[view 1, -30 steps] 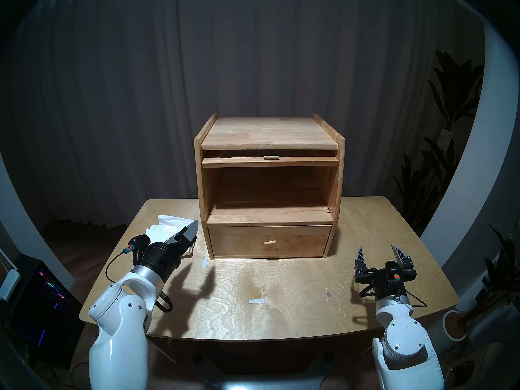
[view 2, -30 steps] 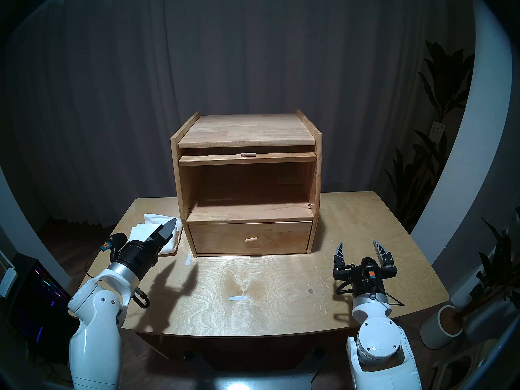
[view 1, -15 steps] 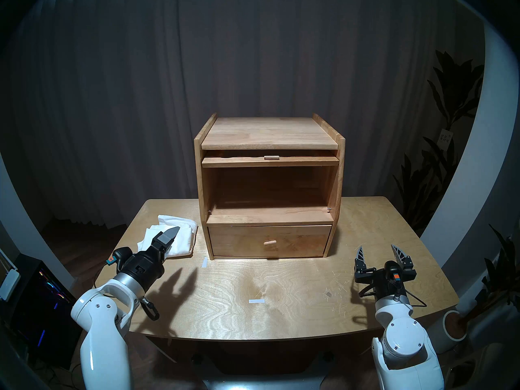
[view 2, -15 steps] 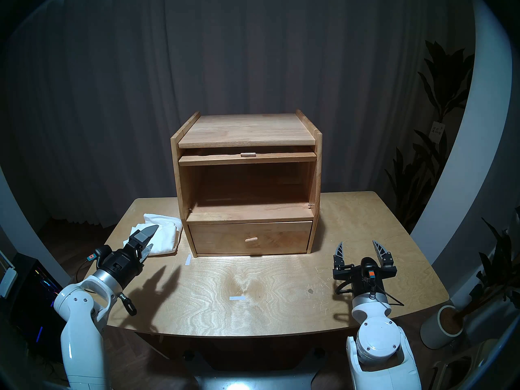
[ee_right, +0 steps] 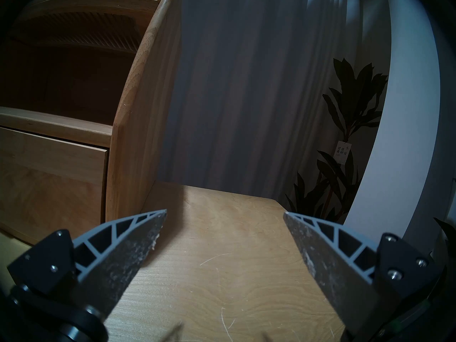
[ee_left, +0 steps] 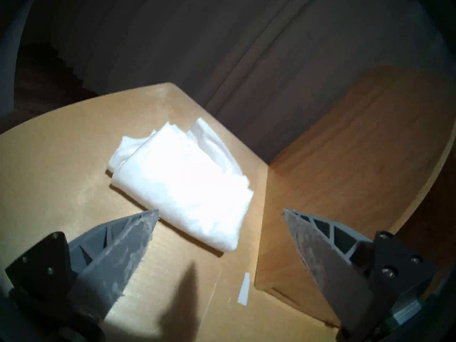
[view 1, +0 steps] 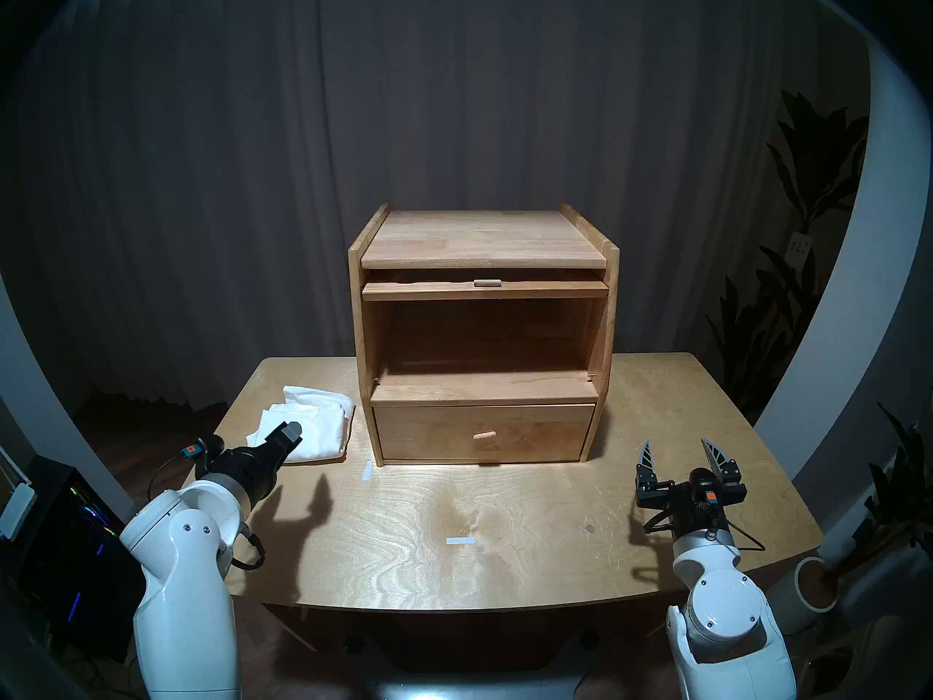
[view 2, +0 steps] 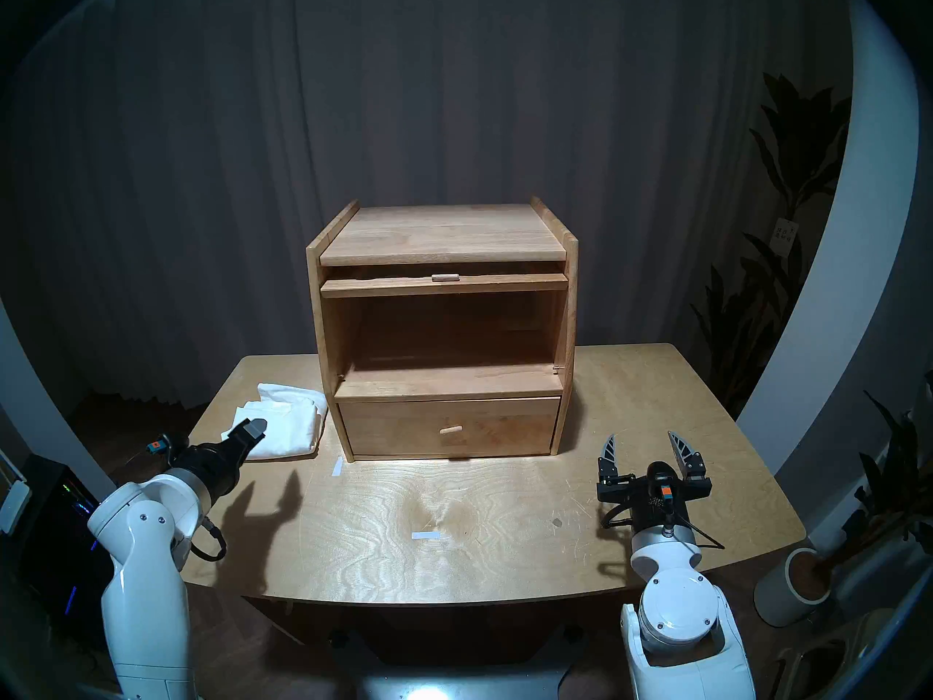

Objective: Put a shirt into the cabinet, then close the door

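Note:
A folded white shirt (view 1: pixel 318 423) (ee_left: pixel 182 186) lies on the table, just left of the wooden cabinet (view 1: pixel 484 239). The cabinet's large compartment (view 1: pixel 479 340) stands open. Its door (view 1: pixel 484 291) is pushed in flat under the top board, so only the front edge and small handle (view 1: pixel 487 282) show; its ribbed underside (ee_right: pixel 81 33) appears in the right wrist view. My left gripper (view 1: pixel 288 439) (ee_left: pixel 220 210) is open, low over the shirt's near-left corner, holding nothing. Near the table's right side, my right gripper (view 1: pixel 676 444) (ee_right: pixel 224 212) is open and points forward, empty.
Below the compartment the drawer (view 1: pixel 482 431) with a peg knob is shut. Two white tape strips (view 1: pixel 367 470) (view 1: pixel 460 541) lie on the table (view 1: pixel 530 572). A potted plant (view 1: pixel 813 583) stands off the right edge, a dark computer case (view 1: pixel 75 532) off the left.
My left arm has swung left and down, taking its open gripper from beside the cabinet's left wall to the shirt's near-left corner. The right arm has not moved.

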